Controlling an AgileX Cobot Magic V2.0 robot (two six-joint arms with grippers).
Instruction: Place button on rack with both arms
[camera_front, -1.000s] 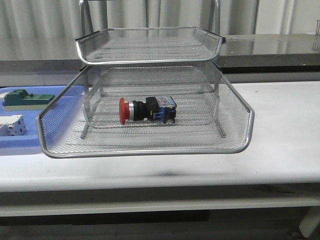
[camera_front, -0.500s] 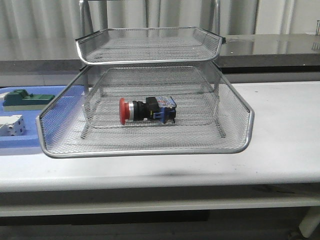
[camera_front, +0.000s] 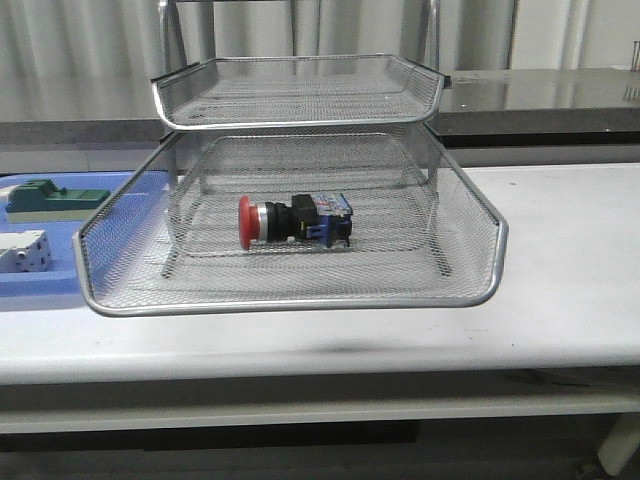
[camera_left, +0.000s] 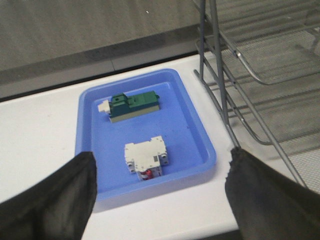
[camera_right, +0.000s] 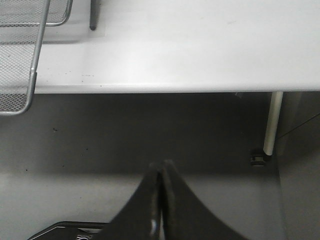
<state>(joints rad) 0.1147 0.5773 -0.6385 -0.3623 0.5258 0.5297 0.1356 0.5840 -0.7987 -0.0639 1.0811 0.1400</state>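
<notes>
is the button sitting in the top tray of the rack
No, the button lies on its side in the pulled-out bottom tray of the rack, below the top tray.

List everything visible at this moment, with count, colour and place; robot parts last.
Button: one, red cap, black body, blue rear; lying on its side in the pulled-out tray of the rack.
Rack: one, silver wire mesh; middle of the table.
Blue tray: one; on the table left of the rack.
Green block: one; in the blue tray.
White block: one; in the blue tray.
Table: one, white.
Left gripper: black, open, empty, over the blue tray's near edge.
Right gripper: black, shut, empty, off the table's front edge.
</notes>
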